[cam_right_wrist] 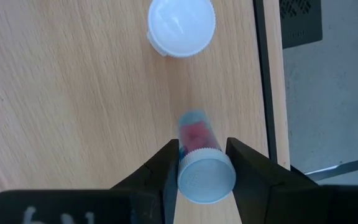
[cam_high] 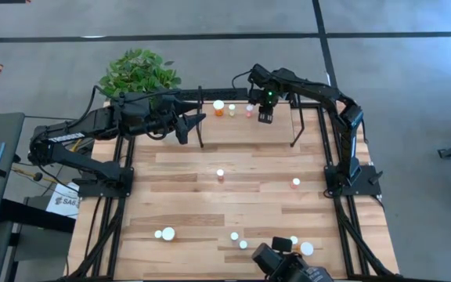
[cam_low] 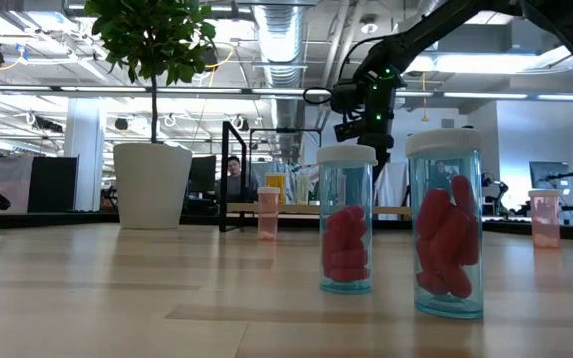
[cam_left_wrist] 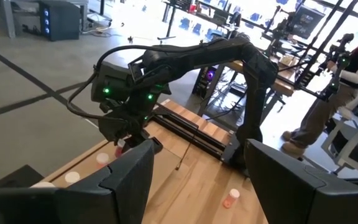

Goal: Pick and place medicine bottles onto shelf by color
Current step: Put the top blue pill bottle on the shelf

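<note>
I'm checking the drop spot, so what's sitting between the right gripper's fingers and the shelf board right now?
A red-filled medicine bottle, clamped by the right gripper, hangs over the shelf; another white-capped bottle stands beyond it. The right wrist view shows this.

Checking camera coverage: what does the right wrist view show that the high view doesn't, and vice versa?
Right wrist only: the right gripper shut on a red-filled bottle, directly over the shelf board, a second white cap ahead of it.

High only: the left gripper open, waiting beside the plant, and loose bottles scattered on the table, such as one near its middle.

Both: the right gripper at the shelf's right end, bottles already standing there.
</note>
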{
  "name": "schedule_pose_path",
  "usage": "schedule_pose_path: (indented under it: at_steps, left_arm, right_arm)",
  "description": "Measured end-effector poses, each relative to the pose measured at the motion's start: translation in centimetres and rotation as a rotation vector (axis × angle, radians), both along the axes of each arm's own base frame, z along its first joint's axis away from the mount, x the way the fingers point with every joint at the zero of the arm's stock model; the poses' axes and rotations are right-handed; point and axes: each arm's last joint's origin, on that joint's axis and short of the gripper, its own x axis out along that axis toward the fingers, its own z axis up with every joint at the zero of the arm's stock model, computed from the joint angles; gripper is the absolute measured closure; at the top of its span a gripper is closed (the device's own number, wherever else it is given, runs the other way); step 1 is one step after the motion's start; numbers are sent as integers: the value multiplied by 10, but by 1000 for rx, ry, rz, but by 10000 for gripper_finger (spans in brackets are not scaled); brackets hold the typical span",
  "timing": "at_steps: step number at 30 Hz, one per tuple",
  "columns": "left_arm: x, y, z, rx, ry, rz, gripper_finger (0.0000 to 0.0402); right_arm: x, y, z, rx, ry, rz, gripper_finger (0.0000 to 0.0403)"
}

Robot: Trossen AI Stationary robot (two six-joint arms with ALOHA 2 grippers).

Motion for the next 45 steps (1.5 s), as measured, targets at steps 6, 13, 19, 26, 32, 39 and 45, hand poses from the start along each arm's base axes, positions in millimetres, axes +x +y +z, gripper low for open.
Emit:
schedule_pose_path:
  at_steps: [6,13,19,26,32,39,45]
  left_arm:
    - [0,0,-1,-13,2,2,164]
    - [0,0,-1,-14,2,2,164]
    - [0,0,-1,-14,2,2,164]
    - [0,0,-1,-14,2,2,164]
    - [0,0,-1,-15,2,2,164]
    - [0,0,-1,-15,2,2,164]
    - [0,0,-1,-20,-1,3,164]
  right_arm:
    - [1,1,0,4,-6,-21,257]
    - [1,1,0,7,-10,-42,256]
    - [1,1,0,11,-16,-65,259]
    - [1,2,0,19,-20,-73,249]
    - [1,2,0,29,-29,-70,236]
    - [2,2,0,28,-32,-70,221]
    - [0,2,0,11,-7,-76,207]
